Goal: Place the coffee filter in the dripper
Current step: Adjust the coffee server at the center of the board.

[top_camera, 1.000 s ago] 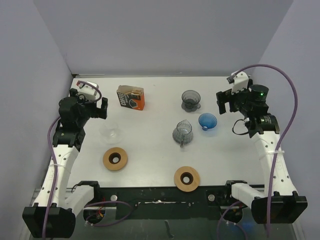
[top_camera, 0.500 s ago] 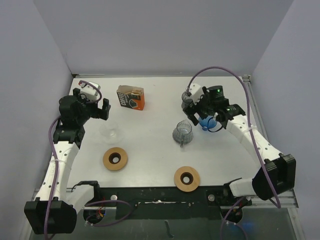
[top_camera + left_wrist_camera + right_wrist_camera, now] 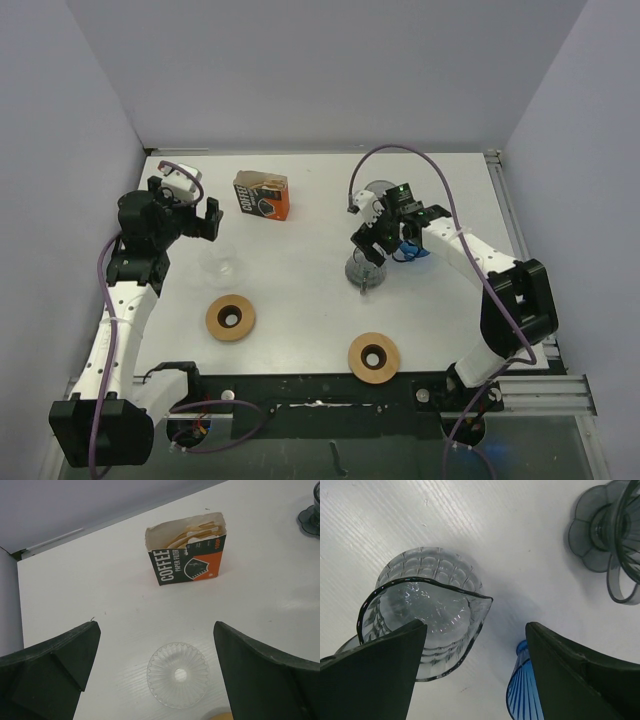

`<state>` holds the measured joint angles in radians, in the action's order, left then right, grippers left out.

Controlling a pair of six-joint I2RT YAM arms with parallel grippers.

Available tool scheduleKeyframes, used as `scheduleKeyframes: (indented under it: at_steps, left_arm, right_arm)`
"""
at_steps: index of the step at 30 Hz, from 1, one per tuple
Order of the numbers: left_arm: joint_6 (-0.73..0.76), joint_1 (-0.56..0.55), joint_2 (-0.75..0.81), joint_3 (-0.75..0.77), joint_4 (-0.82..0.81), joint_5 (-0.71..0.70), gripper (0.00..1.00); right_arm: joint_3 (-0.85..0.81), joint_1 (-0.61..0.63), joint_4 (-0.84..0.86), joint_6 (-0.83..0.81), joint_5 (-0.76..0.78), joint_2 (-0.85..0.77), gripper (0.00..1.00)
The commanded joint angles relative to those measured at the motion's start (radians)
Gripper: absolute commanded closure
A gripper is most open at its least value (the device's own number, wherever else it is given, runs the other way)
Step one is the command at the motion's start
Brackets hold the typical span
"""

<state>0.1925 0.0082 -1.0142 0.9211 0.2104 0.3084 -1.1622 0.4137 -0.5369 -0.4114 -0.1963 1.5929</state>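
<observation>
The orange-and-black coffee filter box [image 3: 262, 194] [image 3: 187, 555] stands open at the back, with paper filters [image 3: 192, 530] showing inside. A clear glass dripper [image 3: 220, 265] [image 3: 178, 674] lies in front of it, below my left gripper [image 3: 190, 208] [image 3: 155, 630], which is open and empty. A grey dripper [image 3: 378, 192] [image 3: 607, 535] and a blue dripper [image 3: 412, 250] [image 3: 522, 695] stand near my right gripper [image 3: 375, 238] [image 3: 476, 625]. That gripper is open, low over the table between the blue dripper and a grey glass pitcher [image 3: 362, 268] [image 3: 420, 610], holding nothing.
Two wooden rings [image 3: 230, 318] [image 3: 374, 357] lie near the front of the white table [image 3: 300, 290]. Walls close in the back and both sides. The right arm partly covers the grey and blue drippers in the top view.
My right arm has swung from the right edge leftward and down over the pitcher and blue dripper. The left arm has hardly moved.
</observation>
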Motion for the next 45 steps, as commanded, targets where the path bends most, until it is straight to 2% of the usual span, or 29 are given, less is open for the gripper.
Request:
scheduleKeyframes:
  at_steps: [1, 7, 14, 22, 31, 35, 39, 45]
  left_arm:
    - [0.005, 0.006, -0.001, 0.017, -0.022, 0.030, 0.03]
    - [0.004, 0.006, -0.008, 0.013, -0.024, 0.044, 0.03]
    - [0.005, 0.006, -0.011, 0.012, -0.025, 0.048, 0.03]
    - [0.008, 0.013, -0.012, 0.004, -0.026, 0.053, 0.03]
    - [0.008, 0.040, -0.023, -0.017, -0.037, 0.081, 0.03]
    - [0.045, 0.041, -0.037, -0.020, -0.012, 0.107, 0.03]
    - [0.143, 0.015, -0.052, -0.016, 0.080, 0.135, 0.03]
    - [0.420, -0.047, -0.069, -0.012, 0.337, 0.131, 0.03]
  right_arm:
    - [-0.019, 0.001, -0.016, 0.002, -0.021, 0.022, 0.21]
    - [-0.018, 0.001, -0.038, 0.012, -0.059, 0.047, 0.39]
    - [-0.031, 0.004, -0.058, 0.042, -0.145, 0.065, 0.54]
    - [-0.030, 0.041, -0.026, 0.104, -0.217, 0.062, 0.60]
    - [-0.052, 0.146, 0.030, 0.152, -0.267, 0.084, 0.60]
    - [-0.080, 0.171, 0.026, 0.137, -0.286, 0.092, 0.57]
    - [-0.085, 0.160, 0.020, 0.083, -0.265, 0.047, 0.43]
    - [-0.081, 0.091, -0.027, -0.006, -0.272, -0.073, 0.28]
